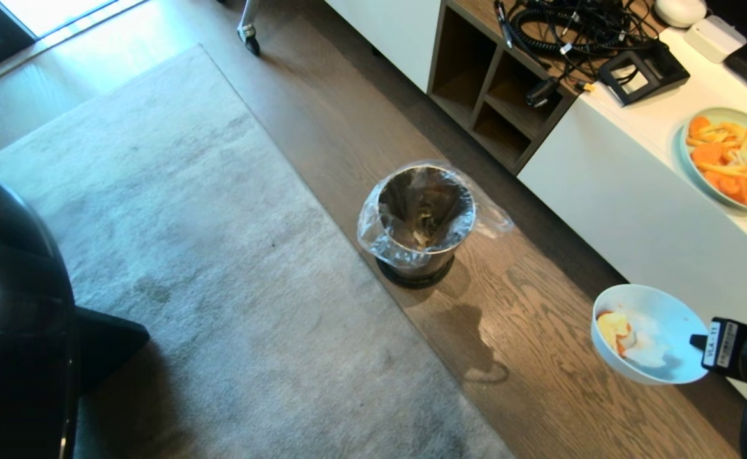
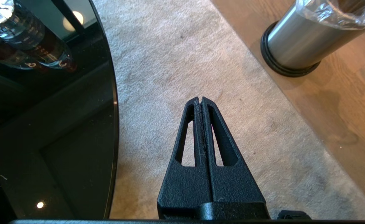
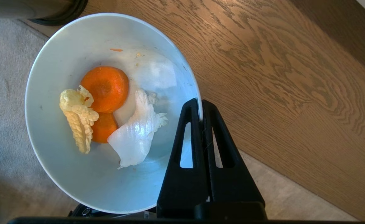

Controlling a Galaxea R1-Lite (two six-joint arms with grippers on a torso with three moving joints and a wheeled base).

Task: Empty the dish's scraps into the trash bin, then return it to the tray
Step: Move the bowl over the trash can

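My right pincer [image 3: 202, 107] pinches the rim of the dish [image 3: 76, 174], one finger inside the wall and one outside, and carries it in the air above the wooden floor [image 1: 526, 357] at the lower right of the head view. I judge the rim grip is chosen so the bowl can later be tipped without the fingers blocking the mouth. The dish sits close to level, which keeps the scraps [image 3: 107, 112] pooled in its bottom: I count two orange carrot rounds, one crinkled pale yellow leaf and one white translucent piece, four in all, plus a few crumbs.

My left pincer [image 2: 201, 101] hangs parked over the grey rug [image 2: 176, 62], fingers pressed together on nothing, beside the edge of the round black glass bench [image 2: 86, 130]; I take it to be kept out of the way.

Further off, the one trash bin [image 1: 424, 220] stands upright on the floor at the rug's edge, its clear liner folded over the rim, mouth open to receive. The dish is near it but not yet over it, so by my reading the carry is under way and the tipping has not begun.

Farthest, on the white cabinet [image 1: 635, 191], sits one pale-green plate [image 1: 733, 156] heaped with orange slices. No tray is in sight.
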